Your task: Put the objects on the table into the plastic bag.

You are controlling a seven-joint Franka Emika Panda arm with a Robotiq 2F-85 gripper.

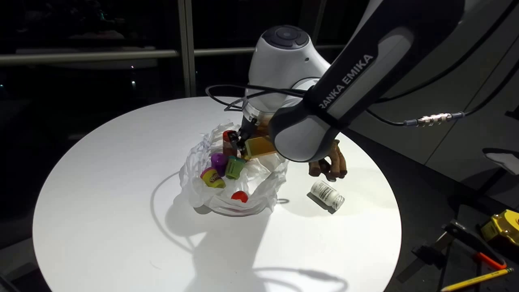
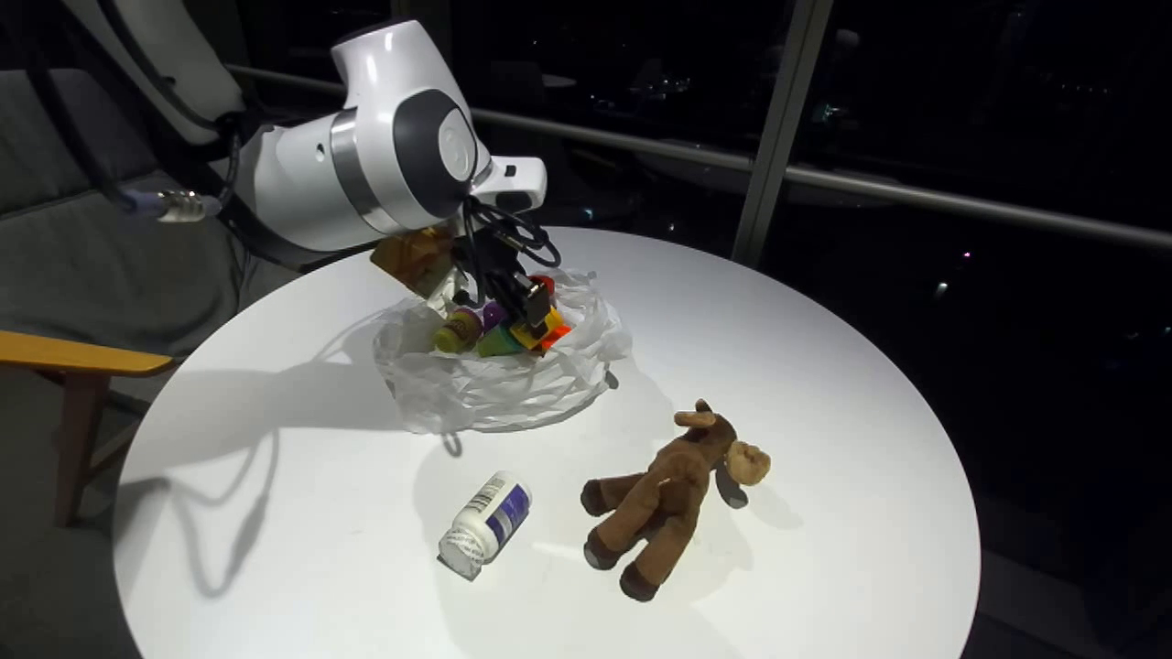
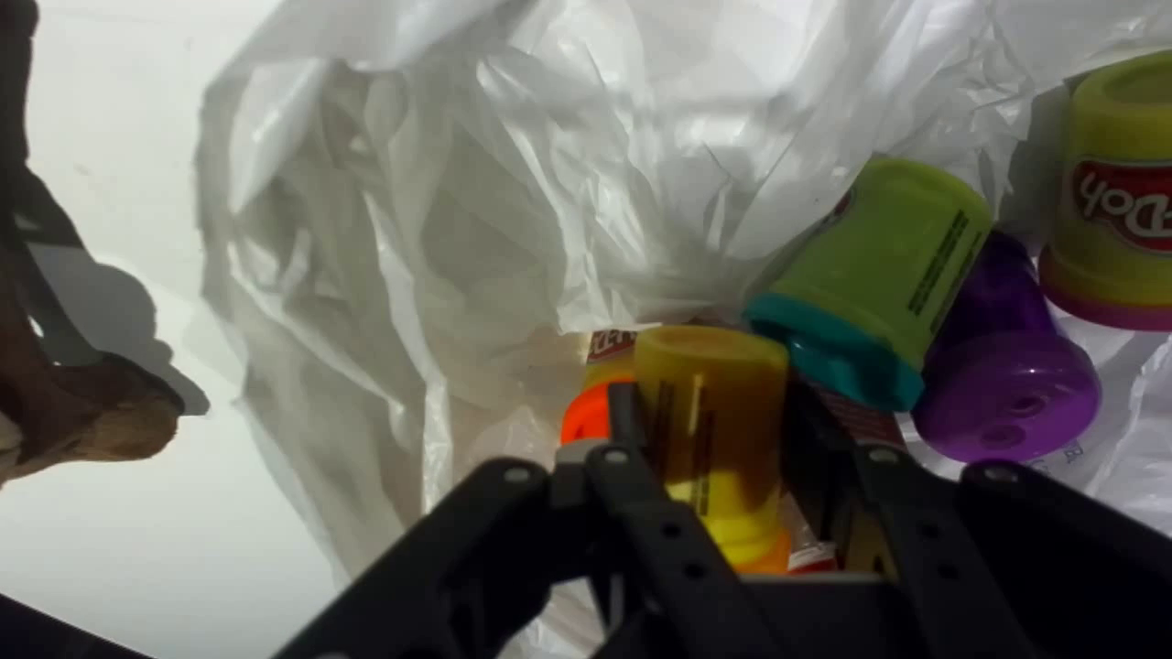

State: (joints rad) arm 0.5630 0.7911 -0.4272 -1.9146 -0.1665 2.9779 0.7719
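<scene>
Gripper (image 3: 712, 403): you pinch a yellow tub (image 3: 710, 444) within the bag (image 2: 504, 398)
Bag: other tubs (image 3: 879, 265) already in
Table (image 1: 373, 219), toward right edge, exterior view: bottle (image 1: 323, 192), stuffed toy (image 1: 335, 162) to go

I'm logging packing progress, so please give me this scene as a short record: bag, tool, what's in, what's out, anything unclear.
bag: white plastic bag, open, on the round table
tool: closed on a yellow tub in the bag's opening
in: teal-lidded green tub, purple tub, pink-lidded tub; more partly hidden
out: white bottle on its side; brown plush animal lying down
unclear: whether the yellow tub rests on anything below
</scene>
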